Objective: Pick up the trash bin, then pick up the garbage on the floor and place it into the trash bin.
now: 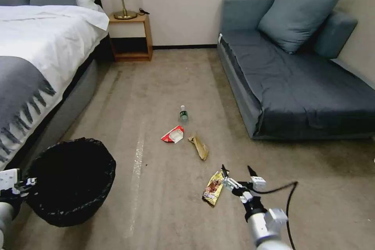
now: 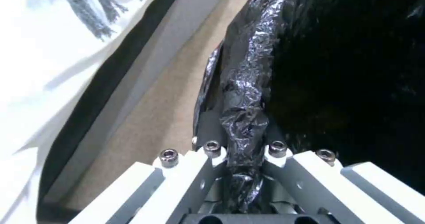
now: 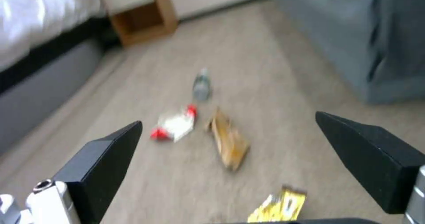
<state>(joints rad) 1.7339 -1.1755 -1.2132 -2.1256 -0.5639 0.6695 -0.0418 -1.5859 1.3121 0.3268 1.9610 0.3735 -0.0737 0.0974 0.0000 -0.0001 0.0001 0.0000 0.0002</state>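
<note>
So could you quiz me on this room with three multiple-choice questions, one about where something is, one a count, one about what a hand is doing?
1. Where is the trash bin?
A. beside the bed
B. on the sofa
C. under the nightstand

2. How many pieces of garbage lie on the carpet?
A. two
B. four
C. six

3. What is the left hand doing?
A. hanging open over the bottle
B. gripping the bin's bagged rim
C. holding the lamp

Answers:
1 A, the bin sits by the bed frame.
2 B, a bottle, a red-and-white carton, a brown paper bag and a yellow wrapper.
3 B, its fingers pinch the crinkly black rim, while the right hand is open over the wrapper.
</note>
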